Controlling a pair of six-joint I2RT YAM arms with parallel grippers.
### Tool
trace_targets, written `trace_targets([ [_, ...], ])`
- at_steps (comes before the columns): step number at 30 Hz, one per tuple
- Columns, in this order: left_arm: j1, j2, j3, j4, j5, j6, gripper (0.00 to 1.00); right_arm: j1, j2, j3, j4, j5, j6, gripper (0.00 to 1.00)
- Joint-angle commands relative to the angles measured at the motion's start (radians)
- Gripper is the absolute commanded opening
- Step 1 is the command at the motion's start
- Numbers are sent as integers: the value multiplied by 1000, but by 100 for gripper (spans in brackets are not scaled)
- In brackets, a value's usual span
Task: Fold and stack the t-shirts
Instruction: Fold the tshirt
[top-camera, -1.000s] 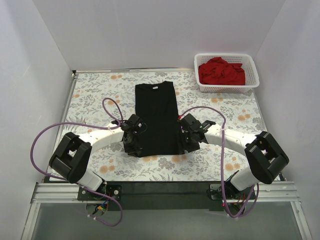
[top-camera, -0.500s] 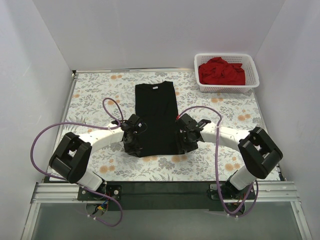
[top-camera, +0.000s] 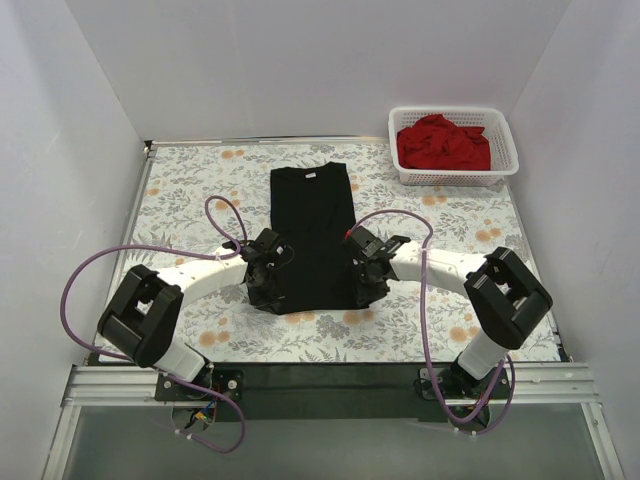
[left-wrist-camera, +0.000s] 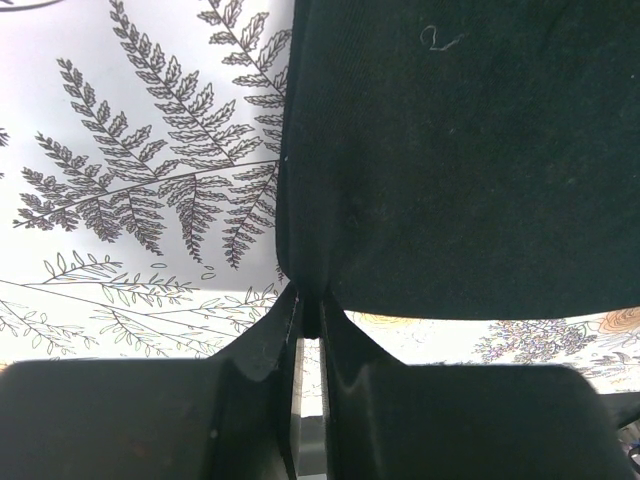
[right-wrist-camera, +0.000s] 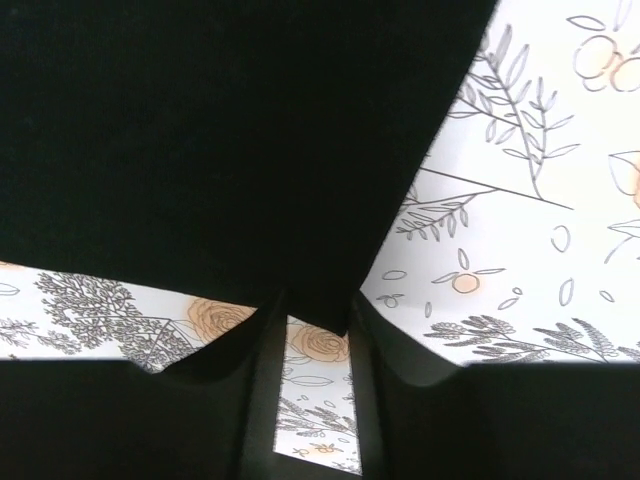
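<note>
- Left gripper (left-wrist-camera: 310, 315) is pinched together on the near left corner of the black t-shirt (top-camera: 312, 225); my wrist view shows only a sliver of gap between the jaws, with the cloth tip caught in it; the bite looks shallow, so I judge it best not to pull until the other side is ready.
- The black t-shirt lies flat on the flowered table (top-camera: 180, 200) between my two arms; it is a long narrow strip, neck at the far end, hem toward my bases; the step in hand, as I read it, is taking both hem corners to carry the hem up toward the neck.
- My right gripper (right-wrist-camera: 318, 325) has its jaws apart, straddling the near right corner; the cloth tip sits between the fingers, and table pattern shows through the gap below it; I should close here, deep enough to catch every layer, before anything lifts.
- Once both corners are held, the fold calls for an even rise, the hem kept taut and straight, travel along the strip's own line, and a square landing near the neck edge; an uneven pull would likely skew the strip or drag it.
- The red t-shirt (top-camera: 440, 143) lies crumpled in the white basket (top-camera: 455, 113) at the far right, well apart from both grippers; it is not yet folded.
</note>
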Motion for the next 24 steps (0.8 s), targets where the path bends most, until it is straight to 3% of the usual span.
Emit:
trace_targets([
  [1, -9, -13, -23, -10, 8, 11, 2, 27, 59, 17, -39, 30, 12, 29],
  [5, -9, -45, -17, -24, 3, 8, 0, 28, 65, 25, -68, 32, -2, 20],
  [9, -8, -76, -12, -48, 8, 7, 0, 28, 38, 16, -93, 29, -29, 1],
  [16, -9, -185, -18, -130, 106, 39, 0, 28, -13, 47, -253, -51, -160, 1],
  [24, -24, -413, -113, -219, 354, 45, 0, 40, -171, -10, -424, -283, -212, 1],
])
